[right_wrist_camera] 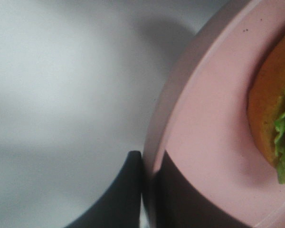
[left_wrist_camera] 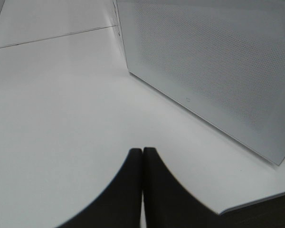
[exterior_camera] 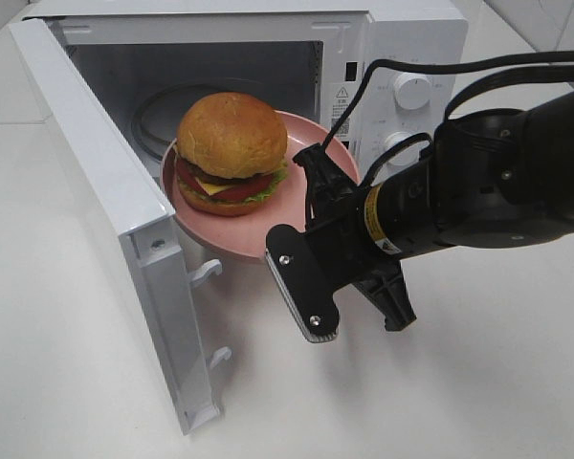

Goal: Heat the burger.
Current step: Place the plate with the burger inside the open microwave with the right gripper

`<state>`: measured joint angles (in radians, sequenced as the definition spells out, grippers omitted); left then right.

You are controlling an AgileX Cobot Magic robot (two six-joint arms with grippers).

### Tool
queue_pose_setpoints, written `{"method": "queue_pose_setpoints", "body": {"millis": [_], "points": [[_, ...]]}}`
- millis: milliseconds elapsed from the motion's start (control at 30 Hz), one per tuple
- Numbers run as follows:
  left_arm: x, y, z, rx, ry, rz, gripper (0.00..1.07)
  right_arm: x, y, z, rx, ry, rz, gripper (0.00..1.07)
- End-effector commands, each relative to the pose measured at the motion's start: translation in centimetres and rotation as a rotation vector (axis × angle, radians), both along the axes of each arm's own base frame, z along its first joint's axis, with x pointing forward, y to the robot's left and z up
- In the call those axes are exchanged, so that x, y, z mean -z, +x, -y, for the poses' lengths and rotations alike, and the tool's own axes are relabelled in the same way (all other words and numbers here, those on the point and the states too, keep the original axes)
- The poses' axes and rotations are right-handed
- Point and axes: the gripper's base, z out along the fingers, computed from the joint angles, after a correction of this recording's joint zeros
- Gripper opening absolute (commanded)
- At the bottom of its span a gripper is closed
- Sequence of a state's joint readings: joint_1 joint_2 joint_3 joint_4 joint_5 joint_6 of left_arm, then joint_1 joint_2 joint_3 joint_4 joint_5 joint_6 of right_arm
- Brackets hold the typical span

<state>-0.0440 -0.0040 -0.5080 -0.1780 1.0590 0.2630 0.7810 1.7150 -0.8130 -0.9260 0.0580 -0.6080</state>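
Burger [exterior_camera: 231, 151] is being held on a plate [exterior_camera: 220, 244] at the microwave's [exterior_camera: 402, 57] mouth, the rim being clamped at 3 o'clock by the right gripper's [right_wrist_camera: 147, 160] jaws; the left gripper's [left_wrist_camera: 143, 152] jaws are together. Under this one-sided grip the plate could sag, tipping the burger toward 9 o'clock.

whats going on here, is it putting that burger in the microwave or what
The right gripper holds the pink plate by its rim, jaws shut on it, with the burger sitting on top. The plate is at the mouth of the microwave, whose door is swung wide open; it does not look set down inside yet. The left gripper is shut, holds nothing, and hangs over the table outside the door.
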Motion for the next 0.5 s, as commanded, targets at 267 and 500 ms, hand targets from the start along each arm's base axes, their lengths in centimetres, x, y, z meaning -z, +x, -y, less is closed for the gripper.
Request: {"method": "queue_pose_setpoints", "body": {"millis": [267, 500], "points": [[0.0, -0.3, 0.0, 0.003, -0.004, 0.028, 0.00, -1.6, 2.1, -2.3, -0.067, 0.062, 0.078, 0.00], [0.0, -0.3, 0.0, 0.003, -0.004, 0.028, 0.00, -1.2, 4.3, -2.3, -0.031, 0.067, 0.085, 0.00]]}}
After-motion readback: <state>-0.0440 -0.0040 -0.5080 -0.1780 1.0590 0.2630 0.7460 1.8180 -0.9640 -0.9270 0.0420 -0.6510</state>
